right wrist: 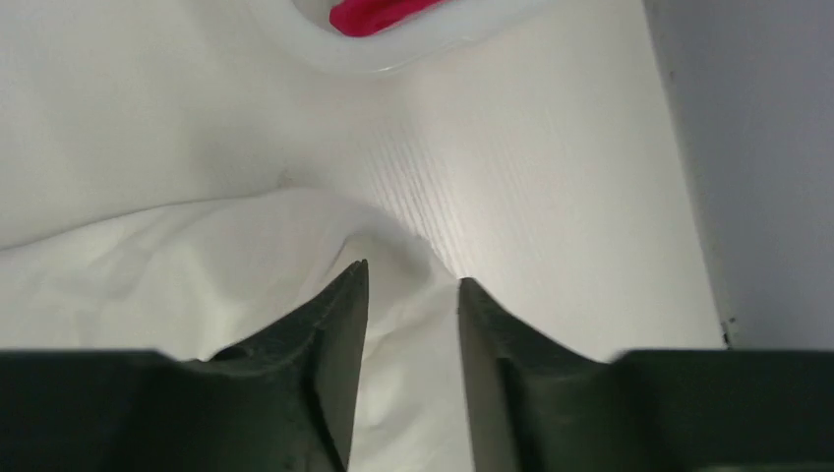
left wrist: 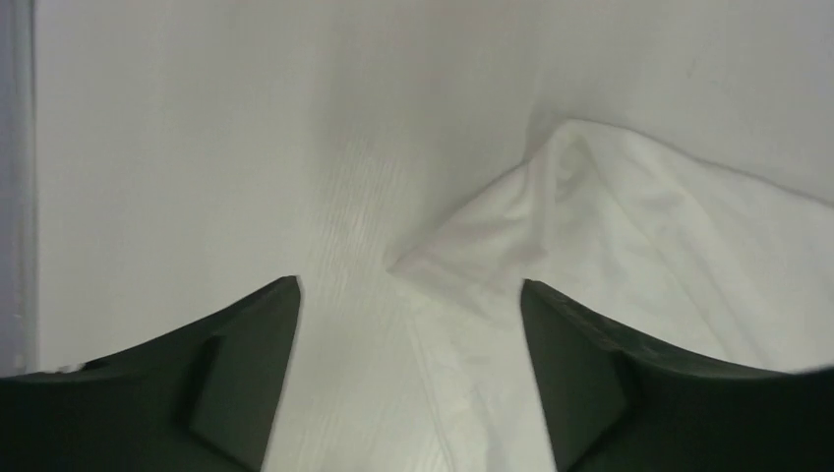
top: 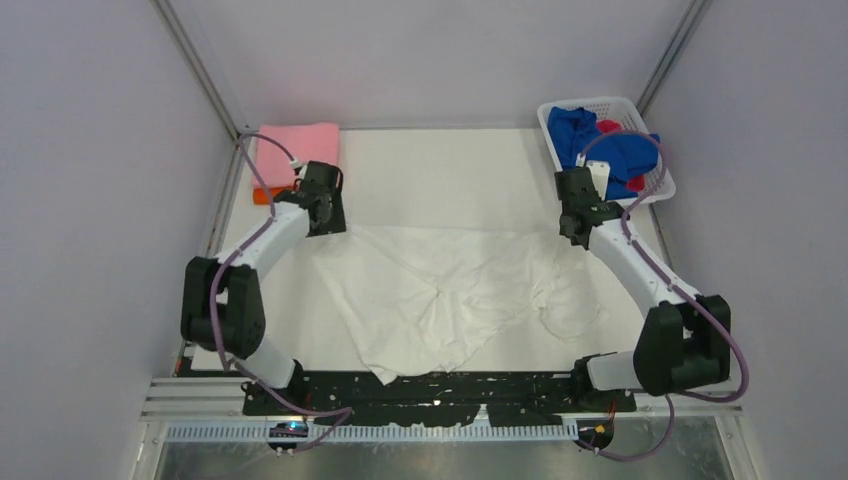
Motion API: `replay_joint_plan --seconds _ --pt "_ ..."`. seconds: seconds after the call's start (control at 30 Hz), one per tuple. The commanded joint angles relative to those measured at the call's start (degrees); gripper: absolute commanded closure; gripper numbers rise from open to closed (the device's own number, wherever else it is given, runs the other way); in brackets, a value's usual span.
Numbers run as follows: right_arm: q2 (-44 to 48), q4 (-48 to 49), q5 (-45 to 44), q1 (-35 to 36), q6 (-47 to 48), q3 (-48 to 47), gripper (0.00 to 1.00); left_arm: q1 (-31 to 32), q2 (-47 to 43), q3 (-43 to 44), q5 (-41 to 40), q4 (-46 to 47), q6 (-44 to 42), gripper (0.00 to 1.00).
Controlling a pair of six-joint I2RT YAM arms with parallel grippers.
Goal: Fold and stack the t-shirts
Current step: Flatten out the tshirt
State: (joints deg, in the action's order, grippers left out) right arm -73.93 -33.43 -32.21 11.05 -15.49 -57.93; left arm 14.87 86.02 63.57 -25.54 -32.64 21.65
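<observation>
Fingers first: left hand [left wrist: 409, 285] is spread wide with nothing in it, and a corner of the white t-shirt [top: 440, 290] lies on the counter [top: 440, 170] just ahead. Right hand [right wrist: 413, 275] is only cracked open over the opposite corner and doesn't look to be pinching. I'd call this the spreading step, since the shirt is laid out but wrinkly. Next I need both hands on one edge to fold it across. The basket [top: 662, 186] far right holds the crumpled blue shirt [top: 575, 130] and red shirt [top: 610, 127]. The pink shirt [top: 297, 145] sits folded on the orange shirt [top: 262, 195] far left.
</observation>
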Motion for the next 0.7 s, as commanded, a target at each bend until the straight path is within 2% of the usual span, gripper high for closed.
replay_joint_plan --seconds 0.0,0.03,0.07,0.1,0.13,0.27,0.37,0.5,0.67 --pt "-3.08 5.43 -0.79 -1.92 -2.30 -6.23 0.46 -3.93 6.73 13.51 -1.41 -6.02 2.37 0.01" --pt "-3.60 4.41 -1.05 -1.98 -2.50 -8.03 0.32 -4.44 7.83 15.86 -2.19 -7.75 2.66 0.01" --pt "-4.16 3.98 -0.99 -2.01 -2.90 -8.92 0.26 -4.82 8.18 17.15 -2.44 -8.68 2.97 0.00" --pt "-4.09 3.35 -0.26 -2.05 -2.93 -9.02 0.11 -4.99 7.90 17.65 -1.92 -9.01 2.99 0.00" --pt "-3.50 3.23 0.37 -2.01 -2.96 -8.53 0.03 -4.98 7.16 17.30 -0.79 -8.72 2.78 0.00" --pt "0.35 4.08 8.60 -1.55 -1.97 -3.67 0.05 -5.03 2.52 12.61 7.04 -7.49 3.50 0.00" --pt "4.37 4.62 16.18 1.33 0.44 0.08 0.05 -5.03 -2.14 5.05 14.42 -5.03 4.75 0.00" --pt "6.46 2.47 22.15 15.91 2.67 4.03 0.05 -5.03 -9.82 -5.24 21.10 -0.29 7.50 0.00" --pt "5.04 2.77 38.21 34.05 3.04 8.58 0.00 -4.93 -15.82 -14.21 22.99 1.64 9.16 0.00"
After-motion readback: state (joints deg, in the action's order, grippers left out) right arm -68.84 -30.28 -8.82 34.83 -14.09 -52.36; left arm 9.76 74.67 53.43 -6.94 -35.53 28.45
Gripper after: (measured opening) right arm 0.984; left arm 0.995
